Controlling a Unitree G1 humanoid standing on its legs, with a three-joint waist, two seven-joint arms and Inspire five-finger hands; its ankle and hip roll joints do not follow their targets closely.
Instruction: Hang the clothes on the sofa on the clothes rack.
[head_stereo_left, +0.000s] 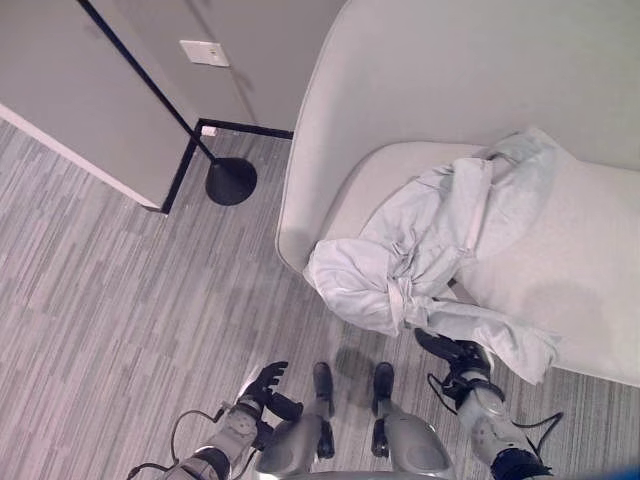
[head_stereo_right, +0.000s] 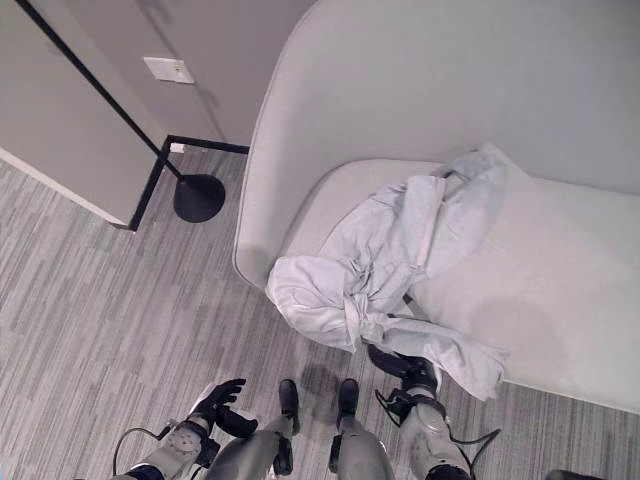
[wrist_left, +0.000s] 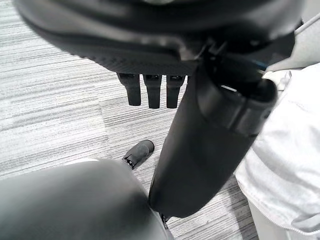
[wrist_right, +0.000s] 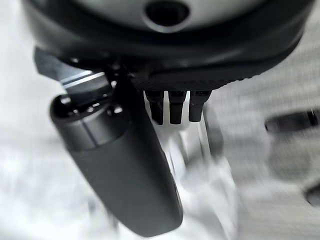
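- The pale grey sofa (head_stereo_left: 430, 90) takes up the right side of what I see from my head, its curved back rising behind a broad seat cushion.
- The striped grey carpet (head_stereo_left: 110, 290) spreads out to the left and below the sofa.
- A light wall panel (head_stereo_left: 70, 90) stands at upper left, with a white wall plate (head_stereo_left: 204, 52) on the wall beside it.
- The clothes are a single crumpled pale grey jacket (head_stereo_left: 430, 250), lying on the sofa seat. It runs from the back of the cushion down to the front edge, where a bunched part overhangs and a sleeve trails to the right.
- A thin black pole slants down to a round black stand base (head_stereo_left: 231, 181) on the carpet, just left of the sofa's end and well apart from the jacket.
- My right hand (head_stereo_left: 447, 349) is at the sofa's front edge, right under the hanging sleeve. In my wrist view the fingers (wrist_right: 175, 106) reach toward pale cloth with the thumb alongside, but that view is blurred and I cannot tell whether they close on anything.
- My left hand (head_stereo_left: 268, 385) hangs low over the carpet, away from the sofa, fingers (wrist_left: 152, 90) relaxed and holding nothing.
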